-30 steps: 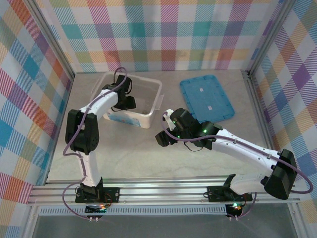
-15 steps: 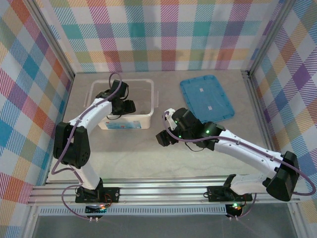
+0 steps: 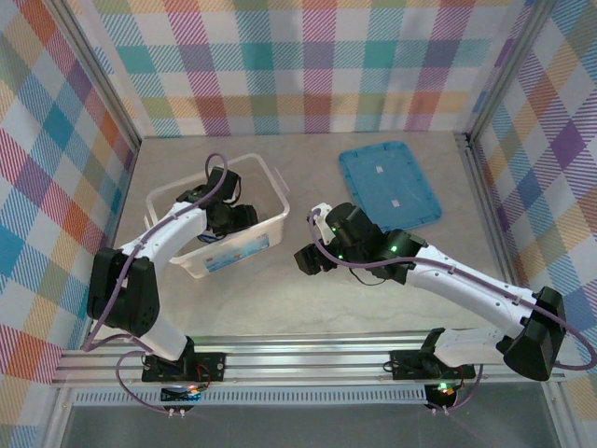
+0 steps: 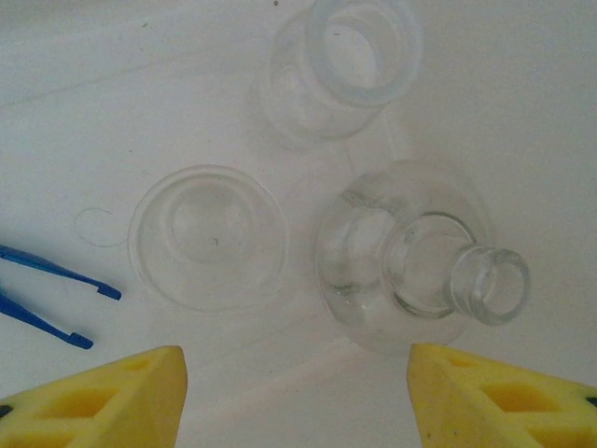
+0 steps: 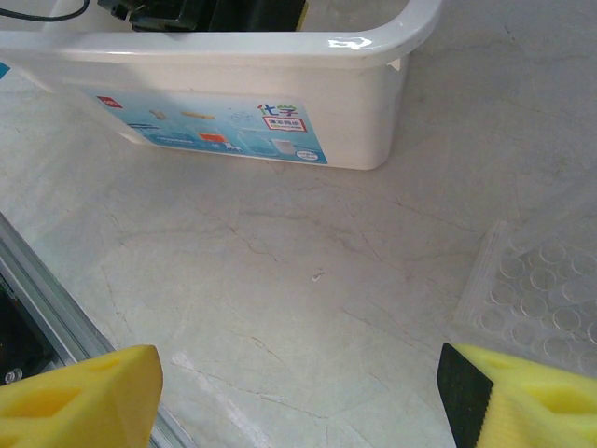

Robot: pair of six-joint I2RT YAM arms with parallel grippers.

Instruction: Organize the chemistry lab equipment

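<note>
My left gripper (image 3: 229,217) reaches down into the white tub (image 3: 244,250), and in the left wrist view it (image 4: 294,397) stands open above the tub floor. On that floor lie a clear round flask (image 4: 420,271) just ahead of the right finger, a tiny clear beaker (image 4: 340,61) beyond it, a shallow clear round dish (image 4: 207,235), and dark-blue tweezers (image 4: 47,291) at the left edge. The blue-capped tubes are out of view. My right gripper (image 3: 312,257) hovers open over bare table (image 5: 298,392), right of the tub (image 5: 233,103).
A flat blue lid (image 3: 389,185) lies at the back right. A clear dimpled plastic sheet (image 5: 536,299) rests on the table by the right gripper's right finger. Checked walls enclose the table; a metal rail runs along its near edge.
The tub has slid left and toward the near edge and turned, with my left gripper inside it moving along. The right arm has barely moved.
</note>
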